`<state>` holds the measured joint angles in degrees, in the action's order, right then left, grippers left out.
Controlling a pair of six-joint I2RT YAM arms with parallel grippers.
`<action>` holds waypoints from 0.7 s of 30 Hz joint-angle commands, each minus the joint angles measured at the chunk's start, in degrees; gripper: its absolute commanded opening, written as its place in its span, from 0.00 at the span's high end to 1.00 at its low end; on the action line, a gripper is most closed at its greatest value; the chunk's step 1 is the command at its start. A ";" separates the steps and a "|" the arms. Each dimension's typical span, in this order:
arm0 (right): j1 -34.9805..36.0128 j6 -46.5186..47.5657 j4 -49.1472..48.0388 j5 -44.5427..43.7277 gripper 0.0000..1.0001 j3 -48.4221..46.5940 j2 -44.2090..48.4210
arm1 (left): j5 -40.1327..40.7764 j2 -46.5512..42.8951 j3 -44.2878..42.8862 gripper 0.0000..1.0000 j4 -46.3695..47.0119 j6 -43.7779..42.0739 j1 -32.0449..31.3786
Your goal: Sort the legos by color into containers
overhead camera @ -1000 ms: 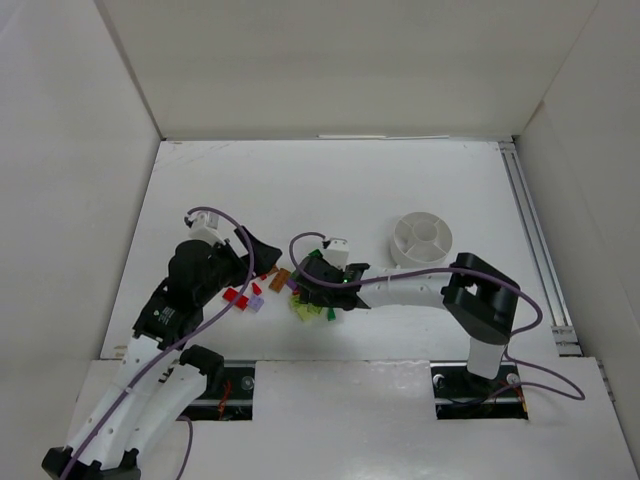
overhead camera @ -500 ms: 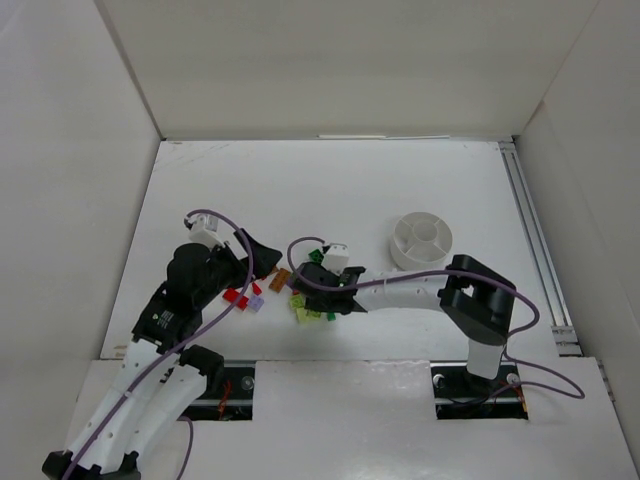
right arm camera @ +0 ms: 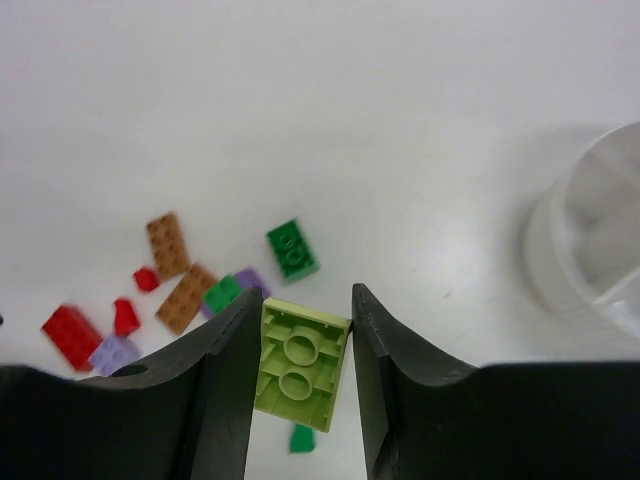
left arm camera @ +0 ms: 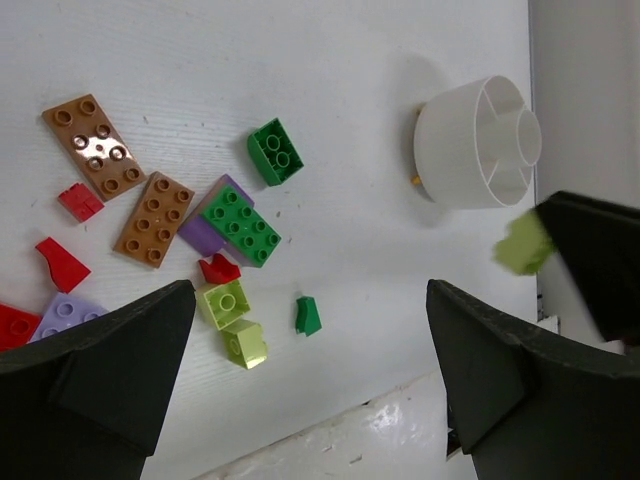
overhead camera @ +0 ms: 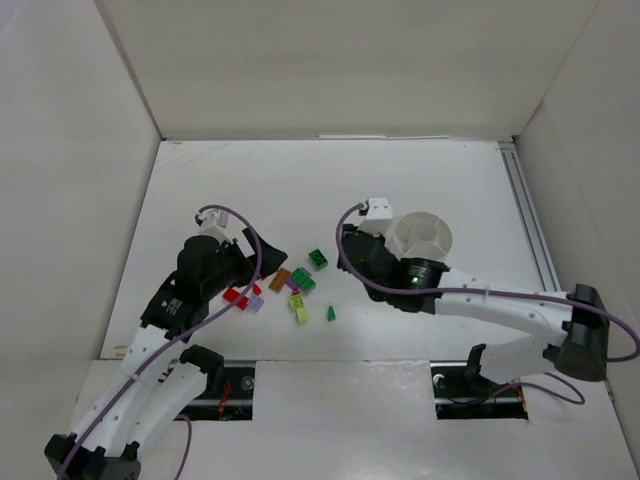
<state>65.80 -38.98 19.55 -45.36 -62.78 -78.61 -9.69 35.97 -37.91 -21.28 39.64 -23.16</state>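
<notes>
**Lime brick held beside the dish**

A lime brick (right arm camera: 300, 365) is gripped in the right tool (right arm camera: 305, 300), with one finger pressed on each side. Its hollow underside shows. The brick hangs above the counter (overhead camera: 400, 170), just beside the white dish (left arm camera: 450, 150), which sits right of the middle. The other bricks (left arm camera: 200, 225) lie loose in a bunch near the front edge, left of the middle. They are red, brown, green, lime and lilac. The left tool (left arm camera: 310, 290) hangs over them, fingers spread wide, holding nothing.

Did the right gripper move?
Yes. The right gripper went rightward off the bricks, ending beside the dish, carrying a lime brick.
</notes>
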 commanded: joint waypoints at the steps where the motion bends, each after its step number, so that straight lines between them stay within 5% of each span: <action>1: -3.47 13.31 -2.68 -9.83 0.76 3.36 6.08 | -1.47 3.05 0.38 0.00 2.82 -0.88 -0.22; 9: -24.55 35.09 -15.85 15.20 0.79 11.27 13.66 | -2.52 10.70 3.19 0.00 5.37 -0.35 -2.24; 21: -27.30 44.26 -17.18 11.35 0.79 5.30 1.54 | 3.89 18.53 1.87 0.00 0.27 4.48 -9.80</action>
<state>39.29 2.74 5.76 -32.21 -54.52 -77.17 -7.33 55.90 -35.11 -20.25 42.35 -32.16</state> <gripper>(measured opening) 0.435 0.997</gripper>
